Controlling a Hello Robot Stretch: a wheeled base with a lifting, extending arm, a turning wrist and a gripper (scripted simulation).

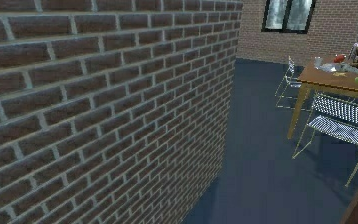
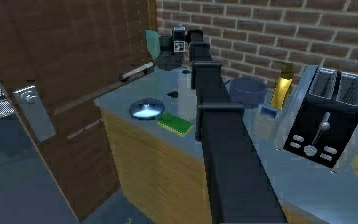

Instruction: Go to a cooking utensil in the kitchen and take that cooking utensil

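I can read no text, number or sign in either view. The nearest thing to print is on the two small white squares [image 2: 197,40] at the far end of the arm [image 2: 222,120]: they carry black marks, but I make those out as blocky patterns, not letters or digits. The toaster [image 2: 325,115] on the counter has a few pale specks low on its dark front, too small for me to tell whether they are writing.
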